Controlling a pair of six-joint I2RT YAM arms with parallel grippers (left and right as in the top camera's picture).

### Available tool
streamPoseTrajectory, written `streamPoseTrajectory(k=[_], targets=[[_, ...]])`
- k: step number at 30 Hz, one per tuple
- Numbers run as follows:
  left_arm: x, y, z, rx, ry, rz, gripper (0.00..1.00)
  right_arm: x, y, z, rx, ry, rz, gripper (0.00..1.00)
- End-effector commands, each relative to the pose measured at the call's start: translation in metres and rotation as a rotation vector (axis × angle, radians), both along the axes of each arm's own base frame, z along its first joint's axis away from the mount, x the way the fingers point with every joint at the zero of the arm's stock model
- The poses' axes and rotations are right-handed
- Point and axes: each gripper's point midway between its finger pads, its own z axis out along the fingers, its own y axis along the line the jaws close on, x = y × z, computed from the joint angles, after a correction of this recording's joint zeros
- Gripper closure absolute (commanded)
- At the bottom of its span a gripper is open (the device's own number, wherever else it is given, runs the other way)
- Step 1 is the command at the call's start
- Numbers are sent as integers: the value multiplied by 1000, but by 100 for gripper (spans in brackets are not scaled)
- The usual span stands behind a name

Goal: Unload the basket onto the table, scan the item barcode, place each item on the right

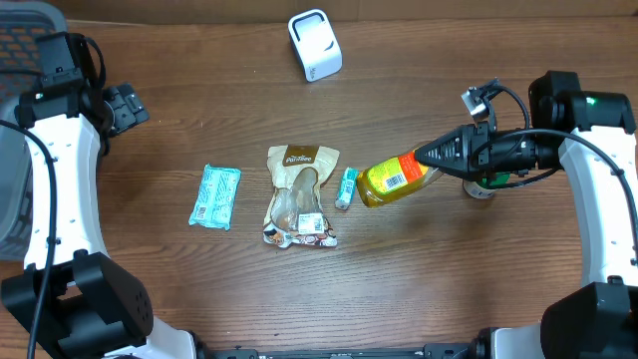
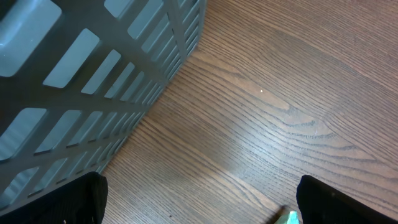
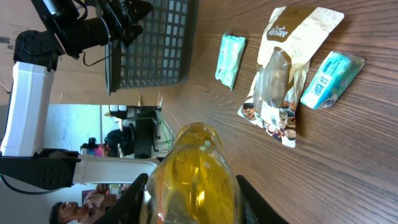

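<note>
Bottle (image 1: 397, 179) clamped in the right gripper (image 1: 431, 161), on the right side — pick-up looks done, but the white scanner (image 1: 315, 45) sits well apart at far centre, scan not yet made — left gripper (image 1: 128, 105) gaping, empty.

Grey slatted basket (image 2: 93, 68) upper left; wood table (image 2: 280, 112) beside; left hand (image 2: 199, 208) fingers (image 2: 339, 202) spread wide at bottom corners.

L arm (image 1: 62, 199), R arm (image 1: 606, 199): white shells, blk joints. Blk cables (image 1: 28, 249) run alongside. Green LED (image 1: 590, 100) lit on R blk joint housing. R gripper (image 1: 429, 158) blk, tapered.
</note>
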Motion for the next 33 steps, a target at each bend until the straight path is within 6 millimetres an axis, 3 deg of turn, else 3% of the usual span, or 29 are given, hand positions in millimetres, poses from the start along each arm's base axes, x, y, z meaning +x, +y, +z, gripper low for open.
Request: streamPoseTrajectory(k=[1,33], targets=[[1,7,11,24,-21,6,1,-1,2,17,33,-58,3,96],[1,7,11,24,-21,6,0,1,1,15,17,-67,3,96]])
